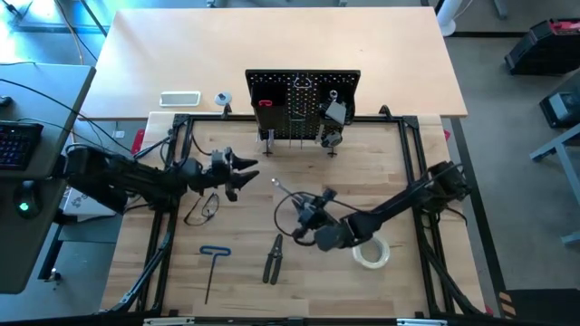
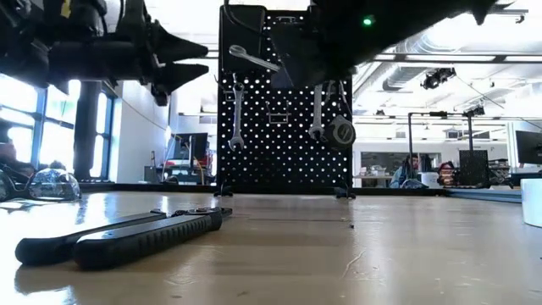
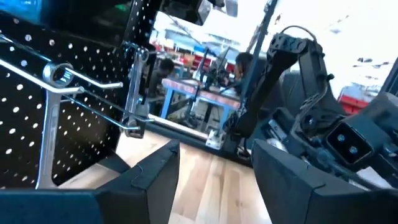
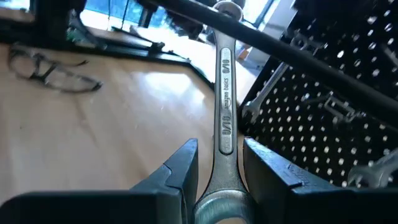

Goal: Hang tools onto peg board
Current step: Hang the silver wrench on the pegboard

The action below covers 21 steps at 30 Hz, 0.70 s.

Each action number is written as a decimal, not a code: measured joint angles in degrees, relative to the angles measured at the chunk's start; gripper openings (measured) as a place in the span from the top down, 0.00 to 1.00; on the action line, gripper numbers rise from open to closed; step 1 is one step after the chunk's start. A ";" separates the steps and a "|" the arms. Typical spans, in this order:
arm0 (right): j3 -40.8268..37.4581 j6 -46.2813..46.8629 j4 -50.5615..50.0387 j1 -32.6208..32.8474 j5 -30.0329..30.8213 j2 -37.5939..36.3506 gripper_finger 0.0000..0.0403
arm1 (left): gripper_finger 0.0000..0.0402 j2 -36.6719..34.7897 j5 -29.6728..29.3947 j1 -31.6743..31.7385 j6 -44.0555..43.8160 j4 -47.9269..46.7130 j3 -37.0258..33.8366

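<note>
Two end effectors mid-frame: right end effector (image 4: pixel 217 180) clamped on long silver open-end wrench (image 4: pixel 225 106), centre, below black perforated peg board (image 1: pixel 304 104); left end effector (image 1: pixel 243 172) fingers apart, empty, centre-left.

- Wrench (image 4: pixel 226 93): polished silver metal, smooth, stamped lettering on the shank.
- Peg board (image 2: pixel 284 135): matt black perforated panel.
- Table (image 1: pixel 236 272): pale wood, smooth with a slight sheen.
- Pliers (image 2: pixel 118 237): matt black grips, finely textured.
- Tape roll (image 1: pixel 372 254): glossy, whitish, at 4 o'clock.
</note>
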 joint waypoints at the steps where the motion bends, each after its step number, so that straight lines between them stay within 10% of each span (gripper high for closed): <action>1: 0.00 -1.62 1.68 -0.55 -0.22 0.00 0.75 | 0.53 1.11 -0.46 -0.41 -0.43 1.68 -0.10; 21: 0.00 -22.57 20.55 -6.00 -5.72 -0.02 0.75 | 0.53 22.97 -0.86 -3.17 -6.55 22.71 6.23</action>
